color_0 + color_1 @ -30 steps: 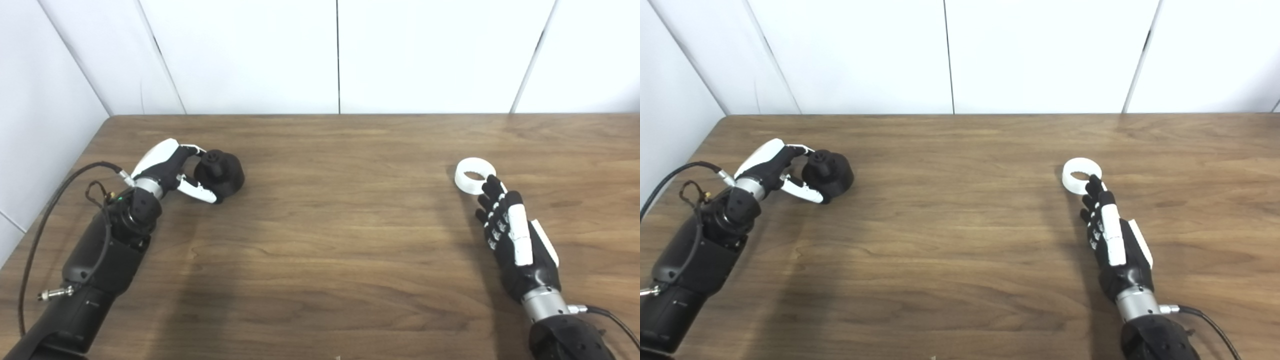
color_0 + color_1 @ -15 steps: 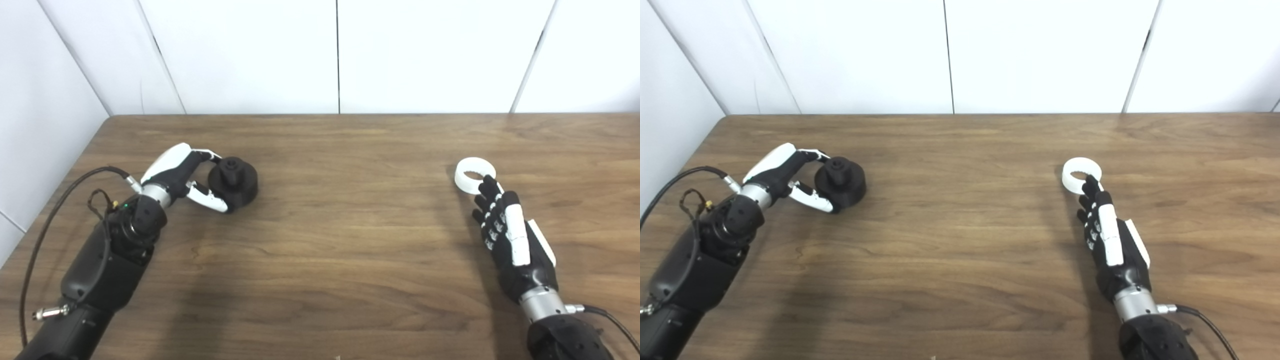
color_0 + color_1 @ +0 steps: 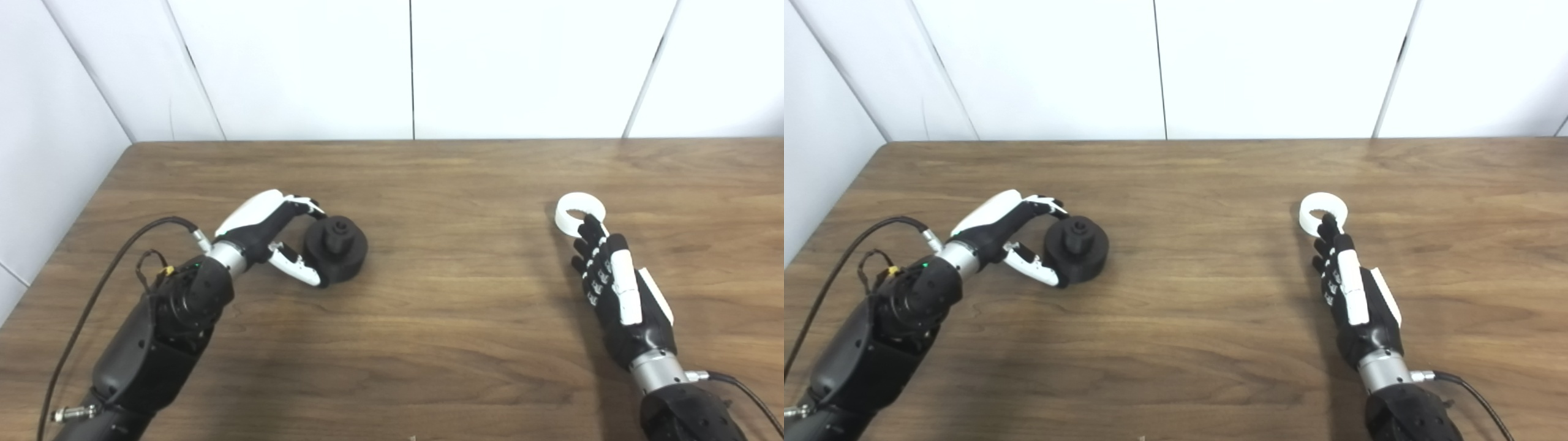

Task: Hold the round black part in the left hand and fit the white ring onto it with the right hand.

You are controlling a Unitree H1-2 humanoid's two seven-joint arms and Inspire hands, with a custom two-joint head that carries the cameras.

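Carried rightward along the wooden table (image 3: 429,306) since a second ago, the round black part (image 3: 337,249) now sits nearer the table's middle than it did, and the left hand (image 3: 269,236) has travelled with it. That part is a dark disc with a short raised hub on top, its flat face turned up and slightly toward the camera; whether its underside touches the wood or is just lifted cannot be told. The left hand is closed around its left side: black-tipped fingers (image 3: 304,203) curl over the far rim and the thumb presses the near rim, so the part is gripped between them.

Well apart, on the right side of the table, the white ring (image 3: 579,214) lies flat where it lay before, its hole facing up. The right hand (image 3: 615,294) has crept a little toward it and lies palm inward, edge up, fingers stretched out straight and close together, holding nothing. Its dark fingertips (image 3: 1326,224) reach the ring's near edge and overlap it in both views; they only hover over it.

Black cables trail from both forearms, and white wall panels (image 3: 306,61) stand behind the table's far edge.
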